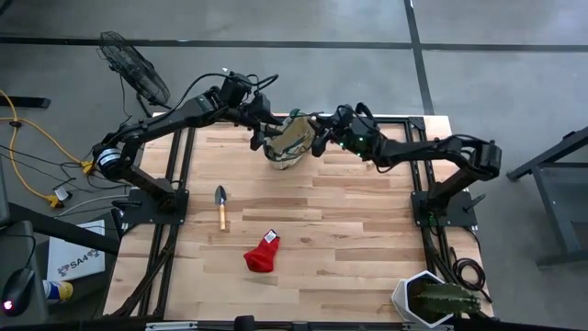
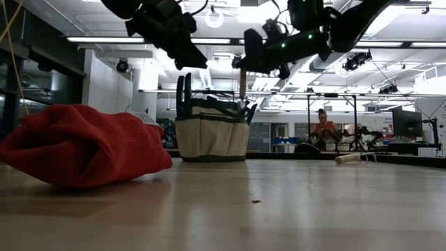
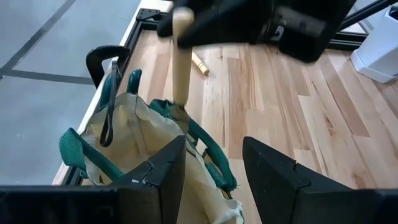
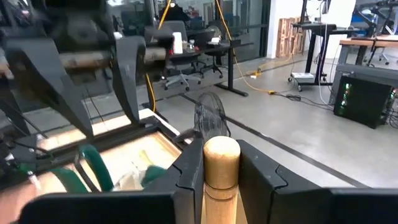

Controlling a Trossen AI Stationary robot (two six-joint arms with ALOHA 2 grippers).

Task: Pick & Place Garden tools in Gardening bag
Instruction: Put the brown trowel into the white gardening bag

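The right pincer [image 4: 214, 180] clenches a round-ended pale wooden tool handle [image 4: 221, 163], held upright above the tan canvas gardening bag with dark green trim [image 1: 288, 140] at the far edge of the light wood-plank counter [image 1: 349, 230]. The left pincer [image 3: 211, 168] hangs released over the bag's rim. A wooden-handled metal trowel [image 1: 220, 205] and a crumpled red fabric piece [image 1: 262, 254] lie nearer. A box beside the counter reads "SA4".
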